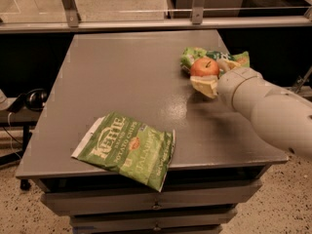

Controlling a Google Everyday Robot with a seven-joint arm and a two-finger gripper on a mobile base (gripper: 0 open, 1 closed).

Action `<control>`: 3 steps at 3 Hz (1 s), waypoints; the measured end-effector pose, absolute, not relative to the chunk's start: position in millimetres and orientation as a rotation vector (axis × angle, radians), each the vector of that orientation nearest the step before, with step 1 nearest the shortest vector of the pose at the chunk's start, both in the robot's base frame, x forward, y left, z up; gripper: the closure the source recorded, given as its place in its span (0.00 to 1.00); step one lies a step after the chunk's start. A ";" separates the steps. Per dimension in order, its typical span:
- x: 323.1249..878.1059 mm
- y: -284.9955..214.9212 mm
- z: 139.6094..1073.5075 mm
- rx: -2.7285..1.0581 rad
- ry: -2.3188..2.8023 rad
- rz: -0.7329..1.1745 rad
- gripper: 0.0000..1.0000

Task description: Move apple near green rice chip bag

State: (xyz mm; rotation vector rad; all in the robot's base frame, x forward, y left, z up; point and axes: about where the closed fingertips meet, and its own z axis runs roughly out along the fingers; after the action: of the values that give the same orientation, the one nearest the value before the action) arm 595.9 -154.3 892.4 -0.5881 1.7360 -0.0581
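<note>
The red-orange apple (204,67) is at the back right of the grey table (126,77). My gripper (213,75) is shut on it, with one pale finger (204,86) below it and the other to its right. The crumpled green rice chip bag (193,55) lies right behind the apple and touches it, partly hidden by the apple and the gripper. My pale arm (268,106) reaches in from the right.
A green Kettle potato chip bag (127,148) lies flat near the table's front left edge. A metal rail (146,24) with posts runs behind the table. Drawers (156,204) sit under the table front.
</note>
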 end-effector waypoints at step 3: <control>603.5 -158.3 878.4 -0.603 1.802 -0.044 0.35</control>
State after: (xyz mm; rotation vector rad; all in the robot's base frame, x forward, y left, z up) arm 603.5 -158.3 878.4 -0.6034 1.8023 -0.0436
